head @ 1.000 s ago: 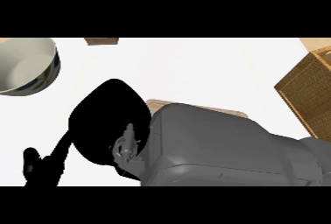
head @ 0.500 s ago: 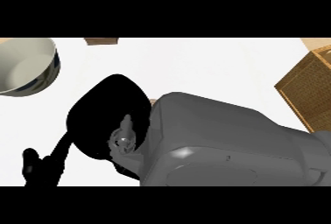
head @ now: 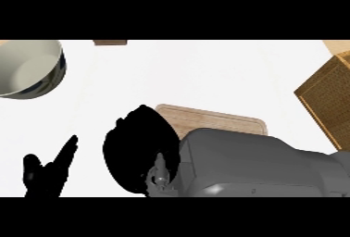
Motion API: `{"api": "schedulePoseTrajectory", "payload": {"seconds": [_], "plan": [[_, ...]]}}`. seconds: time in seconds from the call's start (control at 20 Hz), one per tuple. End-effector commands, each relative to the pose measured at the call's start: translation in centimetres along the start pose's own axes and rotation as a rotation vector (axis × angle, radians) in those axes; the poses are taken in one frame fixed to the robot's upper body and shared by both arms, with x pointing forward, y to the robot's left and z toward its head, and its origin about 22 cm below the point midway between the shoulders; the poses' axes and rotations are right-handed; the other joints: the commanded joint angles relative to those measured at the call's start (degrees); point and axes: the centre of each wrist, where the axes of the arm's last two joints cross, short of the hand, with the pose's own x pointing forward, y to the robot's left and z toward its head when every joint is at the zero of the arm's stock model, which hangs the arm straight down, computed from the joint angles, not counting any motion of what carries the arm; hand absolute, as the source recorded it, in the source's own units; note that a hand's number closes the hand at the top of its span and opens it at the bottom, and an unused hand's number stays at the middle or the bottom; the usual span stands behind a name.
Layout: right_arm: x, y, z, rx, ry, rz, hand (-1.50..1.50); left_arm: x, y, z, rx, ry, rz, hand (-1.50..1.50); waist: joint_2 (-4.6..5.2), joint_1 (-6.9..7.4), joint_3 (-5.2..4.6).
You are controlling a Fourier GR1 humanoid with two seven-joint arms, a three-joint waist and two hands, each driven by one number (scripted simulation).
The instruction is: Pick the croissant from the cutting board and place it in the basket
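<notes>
The croissant is not showing: the right robot hand (head: 140,148) is hanging over the left end of the cutting board (head: 219,122), hiding that part (open or closed, I cannot tell). The basket (head: 331,102) is standing well apart at the surface's (head: 205,69) right edge. The left robot hand (head: 46,170) is resting open, lower left, below a bowl (head: 27,67).

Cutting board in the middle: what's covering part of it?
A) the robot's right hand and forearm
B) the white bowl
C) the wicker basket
A: the right hand and its grey forearm overlap the cutting board, while the bowl and the basket sit apart from it.
</notes>
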Motion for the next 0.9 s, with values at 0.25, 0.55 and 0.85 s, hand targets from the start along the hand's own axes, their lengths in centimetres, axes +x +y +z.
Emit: {"api": "schedulePoseTrajectory", "payload": {"seconds": [0.25,0.55,0.85], "plan": [[-0.6,3.4,-1.9,0.051,0.192,0.055,-1.5,-1.7,-0.9,-1.2,0.021,0.082,-0.014,0.0,0.82,0.73,-1.03],[-1.3,7.5,-2.6,0.066,0.197,0.032,-1.5,-0.6,-0.5,-1.5,0.003,0.083,-0.001,0.0,0.92,0.88,-0.99],[-2.4,9.9,-1.8,0.042,0.179,0.034,-1.5,-1.6,-0.1,-1.1,0.006,0.063,-0.011,0.0,0.95,1.24,-0.98]]}}
